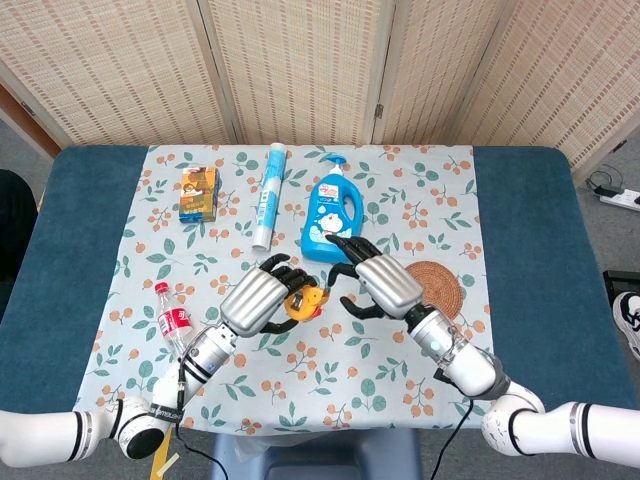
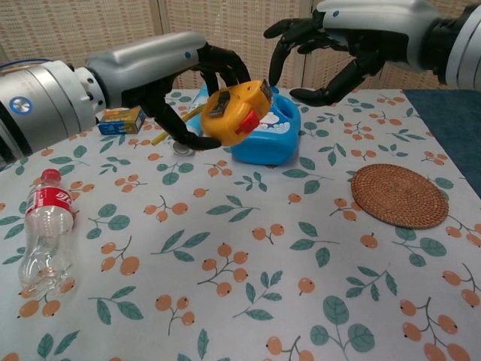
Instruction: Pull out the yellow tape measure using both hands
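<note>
Careful now: your left hand (image 2: 176, 90) grips the yellow tape measure (image 2: 234, 111) aloft over the middle of the worktop (image 2: 248, 286), just in front of the blue soap bottle (image 2: 268, 135), while your right hand (image 2: 331, 53) hovers empty with fingers spread, just beside the case. Miss the tab and you may knock the case loose. It's a yellow housing with a red button; the tab itself is too small to make out.
</note>
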Controlling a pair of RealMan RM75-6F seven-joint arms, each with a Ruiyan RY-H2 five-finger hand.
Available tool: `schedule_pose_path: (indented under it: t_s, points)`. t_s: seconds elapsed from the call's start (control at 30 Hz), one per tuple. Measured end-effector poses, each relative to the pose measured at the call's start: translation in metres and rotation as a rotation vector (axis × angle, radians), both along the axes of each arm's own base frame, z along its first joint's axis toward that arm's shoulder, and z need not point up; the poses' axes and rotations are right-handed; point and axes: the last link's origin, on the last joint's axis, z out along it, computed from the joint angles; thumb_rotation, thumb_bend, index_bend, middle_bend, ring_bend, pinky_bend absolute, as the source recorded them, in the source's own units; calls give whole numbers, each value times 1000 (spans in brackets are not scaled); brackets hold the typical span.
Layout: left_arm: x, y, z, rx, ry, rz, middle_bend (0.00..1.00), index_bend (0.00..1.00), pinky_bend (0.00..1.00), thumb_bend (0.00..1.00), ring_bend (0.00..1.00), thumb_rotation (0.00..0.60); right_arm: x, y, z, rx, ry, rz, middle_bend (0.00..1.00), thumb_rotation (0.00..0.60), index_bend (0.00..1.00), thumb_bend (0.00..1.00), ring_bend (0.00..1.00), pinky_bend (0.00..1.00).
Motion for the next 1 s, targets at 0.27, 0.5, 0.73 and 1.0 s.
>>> schedule_pose_path:
  t_s: [0.27,0.5,0.73,1.0]
  points:
    - [1,-1,-2,6,8,-7,568,591,195,327,508,600,2,0,-2,15,-7,-4,30,600,430,475,35,0]
    - [3,-2,-4,3,12,-13,569,591,194,328,508,600,2,-1,-4,17,-5,-5,37,600,430,475,43,0]
    - [5,0,-5,3,11,-7,572,592,193,327,509,600,1,0,-6,26,1,-9,47,600,430,475,42,0]
    - [4,3,-5,3,12,7,573,592,193,327,509,600,-1,0,-6,30,-2,-18,70,600,456,474,34,0]
